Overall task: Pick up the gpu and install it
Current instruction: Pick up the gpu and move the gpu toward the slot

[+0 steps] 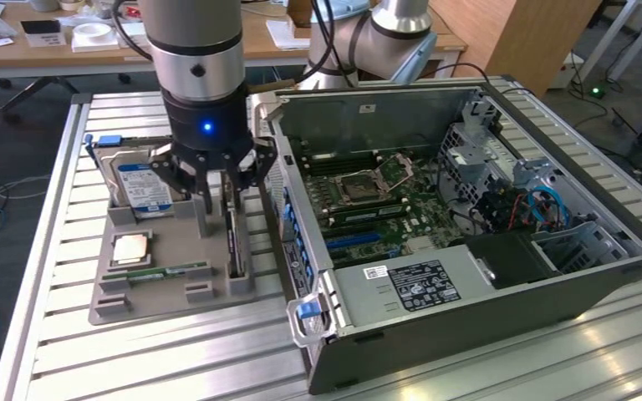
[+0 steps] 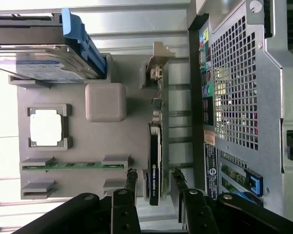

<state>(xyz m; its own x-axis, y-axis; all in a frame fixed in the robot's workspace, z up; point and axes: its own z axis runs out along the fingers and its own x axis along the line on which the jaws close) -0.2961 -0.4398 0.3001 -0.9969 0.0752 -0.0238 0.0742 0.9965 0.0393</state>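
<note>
The gpu point(image 1: 235, 244) stands on its edge in a slot along the side of a grey holder tray point(image 1: 154, 292) nearest the computer case. It looks like a thin dark card. In the wrist view the gpu point(image 2: 155, 161) shows its black edge, with the silver bracket at its far end. My gripper point(image 1: 223, 202) hangs just above the card's near end. It is open: the gripper point(image 2: 154, 176) has one black finger on each side of the card, with a gap on both sides. Nothing is held.
The tray also holds a silver hard drive point(image 1: 143, 188) with a blue-white label, a square processor point(image 1: 131, 248) and a narrow green memory stick point(image 1: 170, 271). The open computer case point(image 1: 488, 276) lies close beside the tray, its motherboard point(image 1: 371, 196) exposed. The case's rear panel point(image 2: 234, 97) is next to the card.
</note>
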